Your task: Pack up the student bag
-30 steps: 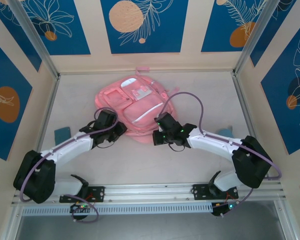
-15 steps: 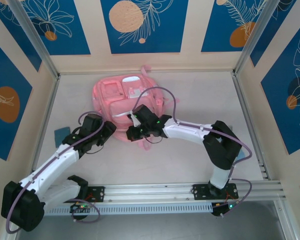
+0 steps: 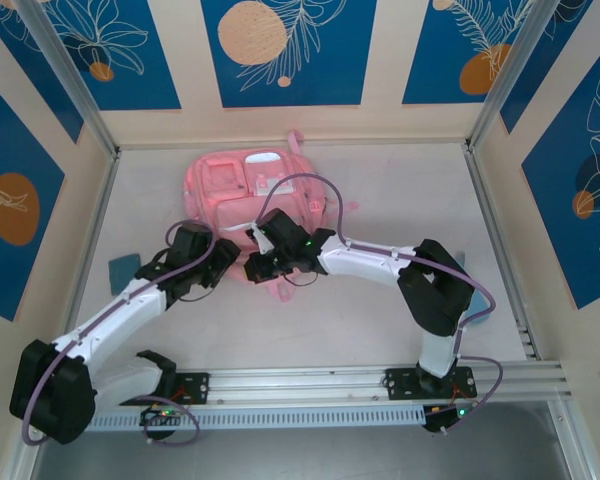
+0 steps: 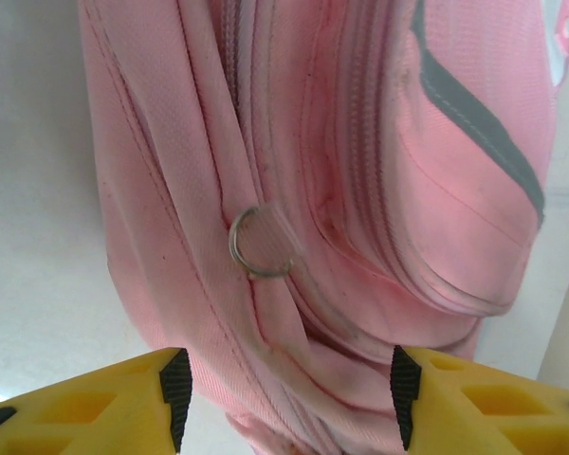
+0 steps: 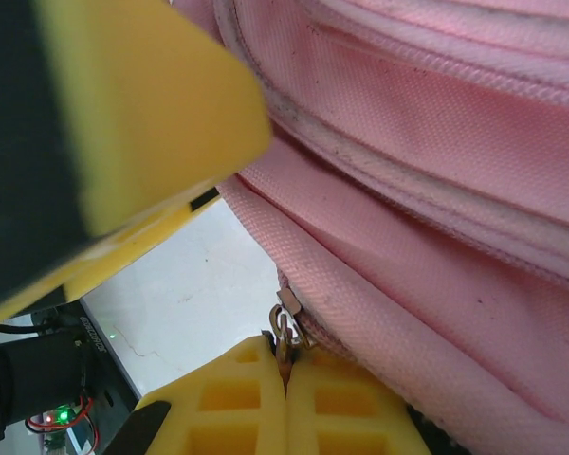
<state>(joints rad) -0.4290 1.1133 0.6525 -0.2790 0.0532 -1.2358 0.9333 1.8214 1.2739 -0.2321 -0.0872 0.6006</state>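
The student bag [image 3: 242, 190], a big soft pink backpack, lies flat at the back middle of the table. My right gripper [image 3: 259, 264] is at its near edge, shut on a small metal zipper pull [image 5: 285, 332] where the zip runs along the pink seam. My left gripper [image 3: 226, 262] is just left of it, open. Its black pads [image 4: 176, 391] stand wide on either side of the bag's folded lower edge [image 4: 294, 379] without pinching it. A metal ring [image 4: 261, 243] hangs on the fabric just beyond those jaws. One yellow finger of the left gripper [image 5: 123, 114] looms close in the right wrist view.
Bare white tabletop [image 3: 380, 200] lies right of the bag and in front of both grippers. A small blue patch [image 3: 125, 267] sits at the table's left side, and another [image 3: 458, 258] peeks out behind the right arm. Walls close in the table on three sides.
The right arm swung left with the zipper pull in its jaws, and the bag slid and turned to the left. The left gripper's jaws opened wider and stayed by the bag's near edge.
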